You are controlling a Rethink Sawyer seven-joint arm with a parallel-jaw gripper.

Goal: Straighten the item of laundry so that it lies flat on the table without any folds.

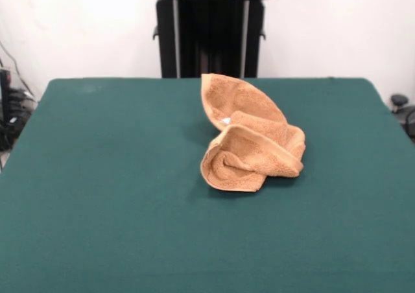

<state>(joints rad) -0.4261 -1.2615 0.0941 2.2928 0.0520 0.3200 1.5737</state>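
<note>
The item of laundry, an orange-tan terry towel, lies crumpled on the dark green table, a little right of centre and toward the far side. It is folded over itself in several layers, with one rounded flap reaching toward the far edge and a bunched roll at the near end. A small white label shows in the folds. No gripper shows; only the robot's black pedestal stands behind the table's far edge.
Cables and dark equipment sit off the table's left edge. A small dark object sits off the right edge. A white wall stands behind the pedestal.
</note>
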